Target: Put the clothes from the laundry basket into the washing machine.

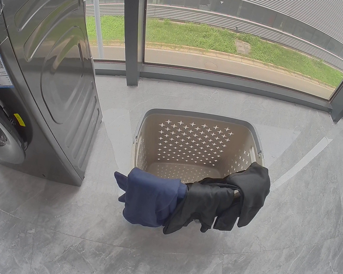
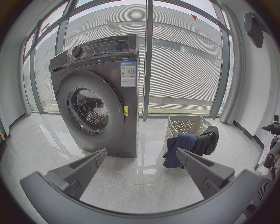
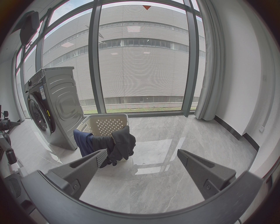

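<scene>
Left tool and right tool both released and empty, well apart from the blue garment and black garment draped over the laundry basket's near rim; recommend closing in and pinching a thick fold above the rim, clear of plastic.

hand open | washing machine door closed | clothes over laundry basket rim
</scene>
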You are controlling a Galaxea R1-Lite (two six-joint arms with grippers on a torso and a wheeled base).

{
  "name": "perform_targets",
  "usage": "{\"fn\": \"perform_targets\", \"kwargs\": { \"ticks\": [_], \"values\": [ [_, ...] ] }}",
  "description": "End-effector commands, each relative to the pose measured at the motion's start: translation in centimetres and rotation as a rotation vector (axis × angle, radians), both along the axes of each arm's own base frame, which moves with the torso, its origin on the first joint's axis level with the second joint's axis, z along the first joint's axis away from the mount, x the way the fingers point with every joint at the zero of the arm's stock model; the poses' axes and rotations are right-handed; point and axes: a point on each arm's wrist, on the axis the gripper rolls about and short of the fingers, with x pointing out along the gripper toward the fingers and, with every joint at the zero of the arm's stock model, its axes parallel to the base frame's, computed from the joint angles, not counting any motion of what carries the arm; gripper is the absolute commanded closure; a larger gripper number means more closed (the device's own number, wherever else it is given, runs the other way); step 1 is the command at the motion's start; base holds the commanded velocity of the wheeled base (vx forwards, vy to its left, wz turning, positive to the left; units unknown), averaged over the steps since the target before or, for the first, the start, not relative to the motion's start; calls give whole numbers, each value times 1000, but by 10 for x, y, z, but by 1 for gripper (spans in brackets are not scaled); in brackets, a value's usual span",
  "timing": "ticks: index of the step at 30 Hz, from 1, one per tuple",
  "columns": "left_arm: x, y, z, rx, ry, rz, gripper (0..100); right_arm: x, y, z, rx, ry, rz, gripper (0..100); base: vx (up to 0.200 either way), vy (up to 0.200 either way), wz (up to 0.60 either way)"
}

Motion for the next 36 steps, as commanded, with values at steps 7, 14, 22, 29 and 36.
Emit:
{"fn": "perform_targets", "kwargs": {
  "ticks": [7,14,22,29,36],
  "values": [
    [0,0,-4,-1,-3,1,0,1,0,-5,0,17,-1,0,86,0,0],
    [0,0,-4,-1,-3,1,0,1,0,-5,0,17,-1,0,200,0,0],
    [0,0,-4,-1,-3,1,0,1,0,-5,0,17,-1,0,200,0,0],
    [0,0,-4,-1,-3,1,0,1,0,-5,0,17,-1,0,86,0,0],
    [0,0,-4,-1,-3,1,0,1,0,-5,0,17,-1,0,0,-143,0]
  ]
}}
